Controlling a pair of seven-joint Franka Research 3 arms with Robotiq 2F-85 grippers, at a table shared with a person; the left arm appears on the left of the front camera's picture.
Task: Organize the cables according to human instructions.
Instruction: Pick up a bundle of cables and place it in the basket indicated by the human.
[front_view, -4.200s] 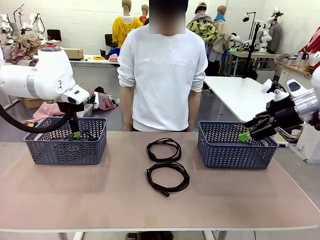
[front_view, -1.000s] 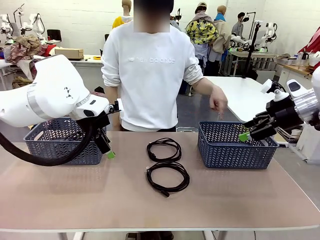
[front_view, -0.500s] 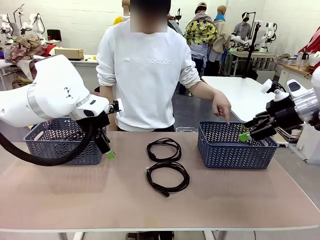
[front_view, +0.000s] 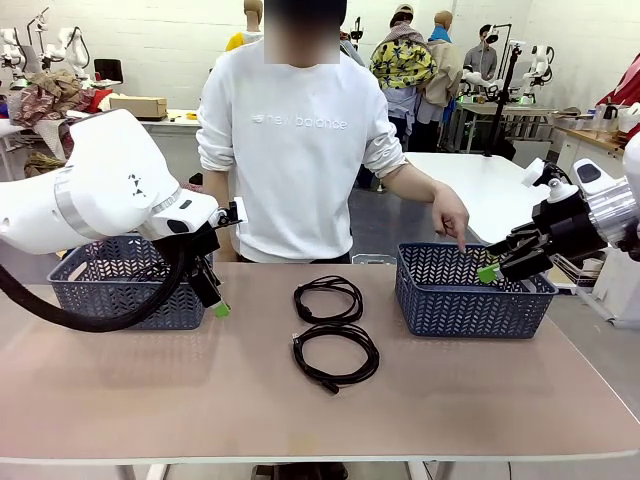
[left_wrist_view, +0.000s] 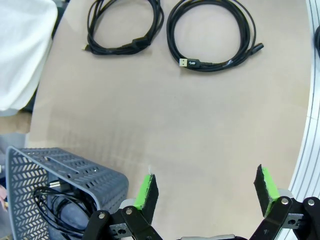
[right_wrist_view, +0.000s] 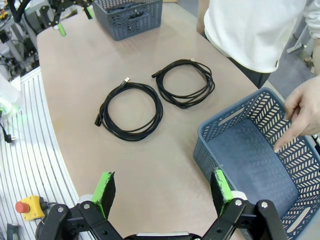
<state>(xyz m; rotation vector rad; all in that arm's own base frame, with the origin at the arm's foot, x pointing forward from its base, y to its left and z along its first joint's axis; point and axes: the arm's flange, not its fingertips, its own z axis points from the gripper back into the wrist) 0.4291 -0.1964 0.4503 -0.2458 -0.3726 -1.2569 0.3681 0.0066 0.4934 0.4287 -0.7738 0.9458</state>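
Left gripper (front_view: 218, 308): it hangs above the table (front_view: 150, 400), just in front of the left basket's (front_view: 120, 300) near right corner. In the left wrist view its 2 green-padded fingers (left_wrist_view: 148, 188) are spread wide. They grip nothing and touch nothing, with bare tabletop between them.

Right gripper (front_view: 488, 272): it is raised over the near right part of the right basket (front_view: 470, 305). The right wrist view shows both fingers (right_wrist_view: 106, 186) fully parted, holding nothing and clear of the basket rim.

Cables: 2 black coils lie flat in the middle of the table, between the 2 baskets. The far coil (front_view: 325, 320) is nearer the person. The near coil (front_view: 340, 380) sits just beside it towards the robot, and the 2 are close together or perhaps just touching. Both are well apart from either gripper. More black cable (left_wrist_view: 55, 202) lies inside the left basket. It looks like more than 1 coil, but the mesh wall hides too much to count.

Person: standing at the far side, with 1 hand (front_view: 452, 215) extended and the index finger pointing down into the right basket, near its far wall.
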